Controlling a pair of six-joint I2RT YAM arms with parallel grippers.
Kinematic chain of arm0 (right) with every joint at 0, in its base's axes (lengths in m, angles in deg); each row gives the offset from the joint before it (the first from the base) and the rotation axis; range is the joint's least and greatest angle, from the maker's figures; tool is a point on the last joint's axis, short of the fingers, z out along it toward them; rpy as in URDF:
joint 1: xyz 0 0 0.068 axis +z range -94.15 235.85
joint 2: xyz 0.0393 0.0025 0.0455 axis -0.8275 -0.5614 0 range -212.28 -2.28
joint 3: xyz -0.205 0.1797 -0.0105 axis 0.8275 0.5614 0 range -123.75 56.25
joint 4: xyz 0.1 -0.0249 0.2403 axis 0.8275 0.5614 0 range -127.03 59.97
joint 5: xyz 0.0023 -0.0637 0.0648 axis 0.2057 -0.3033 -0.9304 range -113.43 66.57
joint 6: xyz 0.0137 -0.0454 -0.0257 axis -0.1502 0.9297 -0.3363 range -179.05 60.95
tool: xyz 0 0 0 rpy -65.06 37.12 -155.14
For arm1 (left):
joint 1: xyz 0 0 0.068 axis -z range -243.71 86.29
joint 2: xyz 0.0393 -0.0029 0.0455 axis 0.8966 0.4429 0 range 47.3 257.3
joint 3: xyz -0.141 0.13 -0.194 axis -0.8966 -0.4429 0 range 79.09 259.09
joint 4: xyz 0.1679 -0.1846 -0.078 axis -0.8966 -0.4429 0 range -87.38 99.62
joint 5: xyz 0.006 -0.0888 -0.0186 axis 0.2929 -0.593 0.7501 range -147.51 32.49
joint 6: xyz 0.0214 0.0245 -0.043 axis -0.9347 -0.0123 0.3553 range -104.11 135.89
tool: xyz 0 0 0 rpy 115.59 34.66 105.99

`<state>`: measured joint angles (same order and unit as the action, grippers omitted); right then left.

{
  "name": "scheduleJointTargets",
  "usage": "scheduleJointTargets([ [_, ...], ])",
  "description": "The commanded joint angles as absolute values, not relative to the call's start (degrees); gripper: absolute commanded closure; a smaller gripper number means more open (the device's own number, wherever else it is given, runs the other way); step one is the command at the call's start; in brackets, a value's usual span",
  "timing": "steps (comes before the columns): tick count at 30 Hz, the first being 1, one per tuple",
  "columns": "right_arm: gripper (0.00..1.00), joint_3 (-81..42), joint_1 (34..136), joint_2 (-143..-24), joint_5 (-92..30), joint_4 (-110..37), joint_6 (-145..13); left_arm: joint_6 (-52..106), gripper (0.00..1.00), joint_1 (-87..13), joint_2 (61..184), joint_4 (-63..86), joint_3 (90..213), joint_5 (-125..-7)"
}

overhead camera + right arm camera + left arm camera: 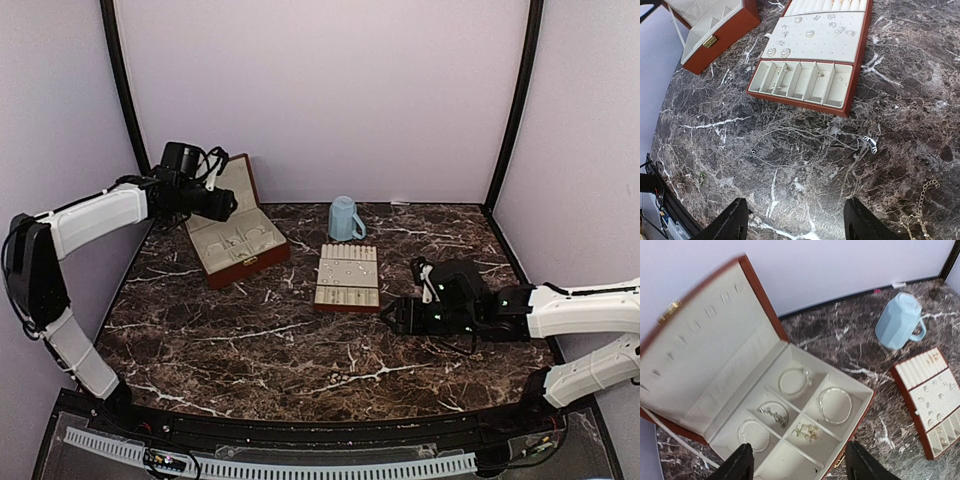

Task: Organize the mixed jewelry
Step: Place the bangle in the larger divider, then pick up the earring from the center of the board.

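Observation:
The reddish-brown box (765, 305) stands open under my left gripper (800, 447), whose jaws are open with nothing between them. The box's cream compartments hold ring-shaped bracelets (836, 404), a chain (772, 414) and a small heap of pale pieces (806, 430). My right gripper (795, 202) hangs open over the marble, just short of a thin silvery necklace (810, 132) with a small pendant (870, 144). Several tiny glinting pieces (810, 33) sit on the cream slotted tray (805, 100). From above, the left gripper (228, 205) is over the box (240, 245); the right gripper (390, 315) is right of the tray (347, 275).
A pale blue mug (345, 218) stands behind the tray, also in the left wrist view as the mug (899, 320). A gold-toned chain (922, 200) lies at the right wrist view's lower right. Purple walls close in the dark marble table (300, 350).

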<state>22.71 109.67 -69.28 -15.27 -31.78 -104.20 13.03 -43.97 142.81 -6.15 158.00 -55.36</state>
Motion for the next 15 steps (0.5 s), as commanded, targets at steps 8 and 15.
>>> scheduleJointTargets([
  [8,0.43,14.76,111.35,-77.21,-19.6,-30.27,-98.65,20.33,0.23,-44.34,119.68,-2.41,145.61,-61.35],
  [15,0.48,6.93,116.7,-86.53,-17.01,-25.81,-97.88,19.5,0.19,-44.44,114.7,-4.04,142.64,-62.36],
])
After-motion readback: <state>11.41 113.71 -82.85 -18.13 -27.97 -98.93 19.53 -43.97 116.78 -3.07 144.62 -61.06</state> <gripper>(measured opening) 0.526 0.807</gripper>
